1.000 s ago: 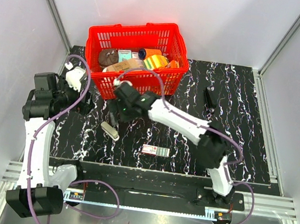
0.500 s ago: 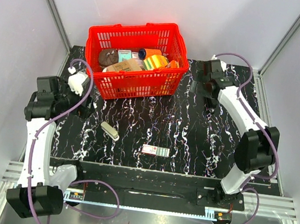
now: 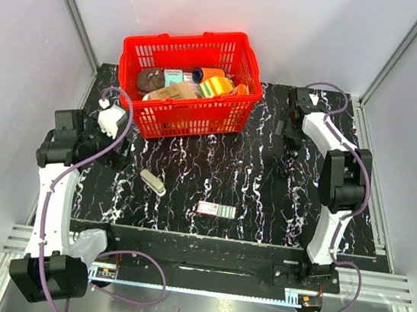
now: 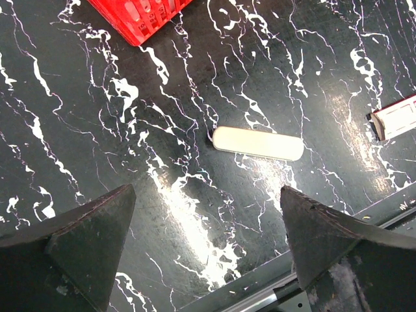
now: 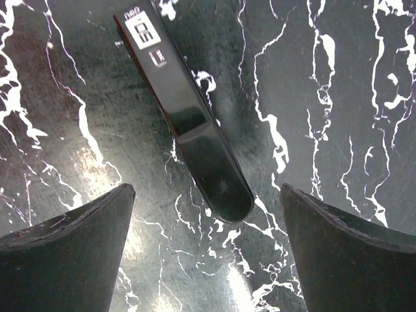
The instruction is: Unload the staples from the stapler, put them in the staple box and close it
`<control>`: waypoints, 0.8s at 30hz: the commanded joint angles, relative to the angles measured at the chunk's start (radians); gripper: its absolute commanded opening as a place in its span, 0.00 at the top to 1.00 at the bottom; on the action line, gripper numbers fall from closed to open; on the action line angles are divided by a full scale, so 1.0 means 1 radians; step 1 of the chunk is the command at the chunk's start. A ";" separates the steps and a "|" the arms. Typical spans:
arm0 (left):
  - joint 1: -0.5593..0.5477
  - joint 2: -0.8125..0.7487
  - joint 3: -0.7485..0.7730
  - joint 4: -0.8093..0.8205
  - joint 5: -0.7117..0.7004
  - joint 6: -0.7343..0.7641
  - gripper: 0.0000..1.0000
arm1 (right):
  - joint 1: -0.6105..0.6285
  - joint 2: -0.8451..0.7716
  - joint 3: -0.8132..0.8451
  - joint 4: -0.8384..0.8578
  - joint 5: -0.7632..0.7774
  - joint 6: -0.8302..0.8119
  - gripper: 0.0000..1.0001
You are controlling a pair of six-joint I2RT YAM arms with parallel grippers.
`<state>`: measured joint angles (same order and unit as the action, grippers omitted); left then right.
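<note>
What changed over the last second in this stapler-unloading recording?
The right arm swung from in front of the red basket to the far right side; the right gripper now hangs open above the black stapler. No grasp or release shows. The left gripper, open, barely shifted; the beige oblong piece, the small box and the basket stayed put.

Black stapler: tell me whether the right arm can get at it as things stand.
Probably yes. The right gripper hangs open right above the black stapler, which lies flat on the table with nothing lying over it.
</note>
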<state>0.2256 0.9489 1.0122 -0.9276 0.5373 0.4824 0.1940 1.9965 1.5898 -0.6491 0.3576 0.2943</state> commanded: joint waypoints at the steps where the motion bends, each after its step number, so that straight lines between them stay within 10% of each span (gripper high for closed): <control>1: 0.006 -0.004 -0.012 0.007 0.020 0.015 0.01 | -0.014 0.024 0.085 0.025 0.061 -0.026 0.01; 24: 0.006 -0.042 -0.040 -0.030 0.036 0.045 0.01 | 0.013 -0.022 -0.045 0.095 -0.109 0.049 0.43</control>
<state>0.2260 0.9344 0.9871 -0.9524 0.5419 0.5083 0.1837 2.0632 1.5742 -0.5941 0.2878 0.3153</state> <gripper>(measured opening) 0.988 0.601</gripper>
